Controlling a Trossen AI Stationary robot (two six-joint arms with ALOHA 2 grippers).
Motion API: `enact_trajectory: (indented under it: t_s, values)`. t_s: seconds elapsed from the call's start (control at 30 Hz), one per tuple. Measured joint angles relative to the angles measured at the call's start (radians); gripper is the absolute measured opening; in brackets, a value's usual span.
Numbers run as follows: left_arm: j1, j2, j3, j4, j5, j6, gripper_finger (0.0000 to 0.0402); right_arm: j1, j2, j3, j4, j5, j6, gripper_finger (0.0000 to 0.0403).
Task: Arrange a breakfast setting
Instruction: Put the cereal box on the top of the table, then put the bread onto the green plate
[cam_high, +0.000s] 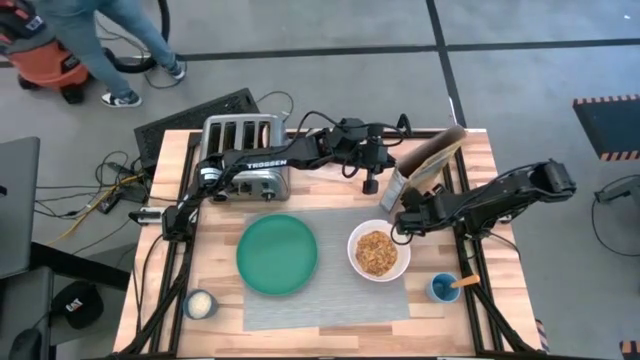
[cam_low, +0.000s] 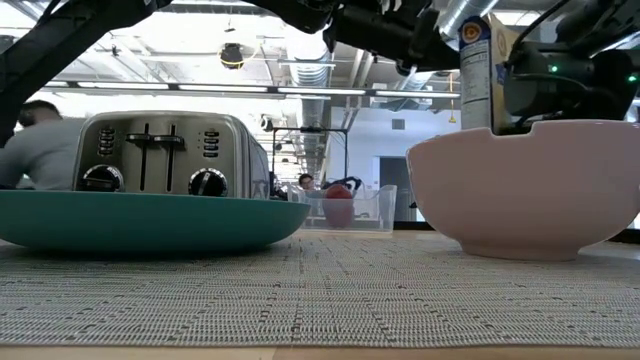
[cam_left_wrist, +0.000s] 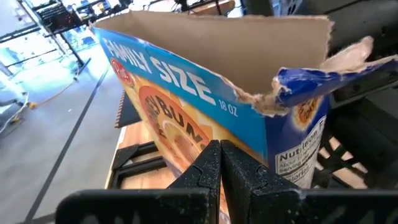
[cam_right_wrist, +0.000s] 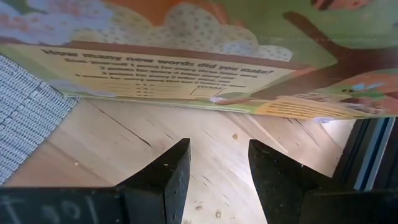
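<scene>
Cereal step looks done: bowl (cam_high: 378, 252) on mat (cam_high: 330, 300) is full, plate (cam_high: 277, 254) beside it. Right gripper (cam_high: 403, 222) jaws apart by box (cam_high: 425, 165); left gripper (cam_high: 371, 184) jaws closed, empty. Next: clear box.

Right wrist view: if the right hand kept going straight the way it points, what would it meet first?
Most likely the cereal box. It fills the view just ahead of the open right hand, above bare wooden table. Depth is uncertain, but nothing else shows between them.
</scene>
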Motion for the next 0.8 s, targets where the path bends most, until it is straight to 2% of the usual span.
enact_trajectory:
  t_s: [0.27, 0.63, 0.8]
  values:
    - [0.001, -0.068, 0.0, -0.093, -0.104, 0.042, 0.0, 0.014, -0.08, 0.034, -0.074, -0.052, 0.001, 0.0189]
    - [0.002, -0.182, 0.0, -0.228, -0.241, 0.08, 0.0, 0.122, -0.198, 0.161, -0.265, -0.119, 0.045, 0.0189]
    - [0.003, -0.22, 0.0, -0.303, -0.254, 0.079, 0.0, 0.162, -0.236, 0.232, -0.355, -0.186, 0.07, 0.0189]
